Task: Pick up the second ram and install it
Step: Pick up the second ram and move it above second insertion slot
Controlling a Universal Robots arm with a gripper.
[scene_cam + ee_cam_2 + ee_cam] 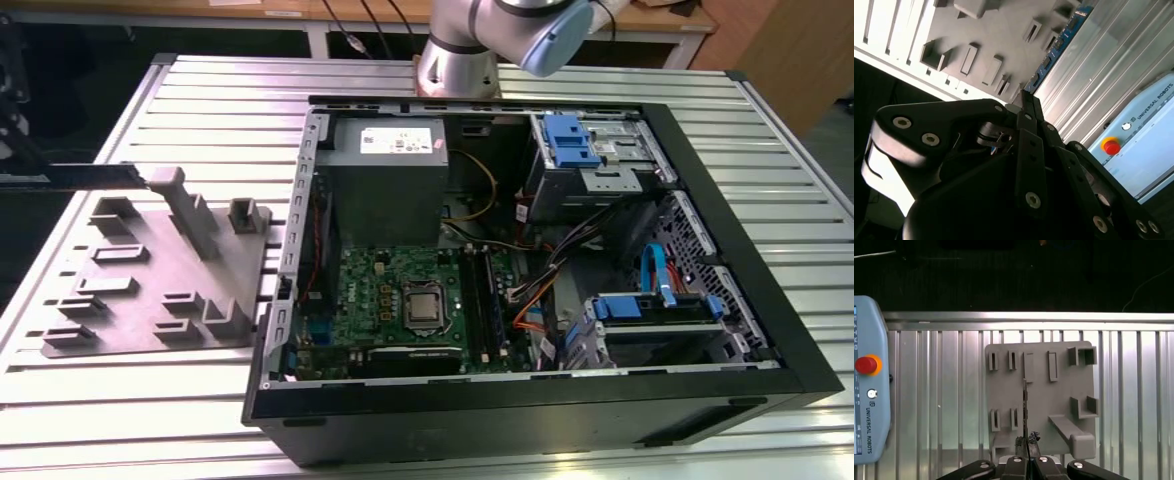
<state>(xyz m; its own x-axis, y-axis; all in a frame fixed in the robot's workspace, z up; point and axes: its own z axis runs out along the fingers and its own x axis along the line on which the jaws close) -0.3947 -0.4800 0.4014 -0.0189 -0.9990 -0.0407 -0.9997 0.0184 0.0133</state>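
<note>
I read step as carry. Tool (1027, 446) clamped on second ram (1025, 405), edge-on over grey tray (1054, 395), which sits at exterior view's left of PC case (747, 300). Seating calls for stick square to motherboard slots (483, 300).

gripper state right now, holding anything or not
Gripper: shut on the second ram, which sticks out edge-on from between the fingertips.

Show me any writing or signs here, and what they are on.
On the pale blue control pendant: a line of lettering, beside a red button.
On the power supply: a white label, print unreadable.
On the second ram, held in the gripper: no readable print.
On the grey tray: none.
</note>
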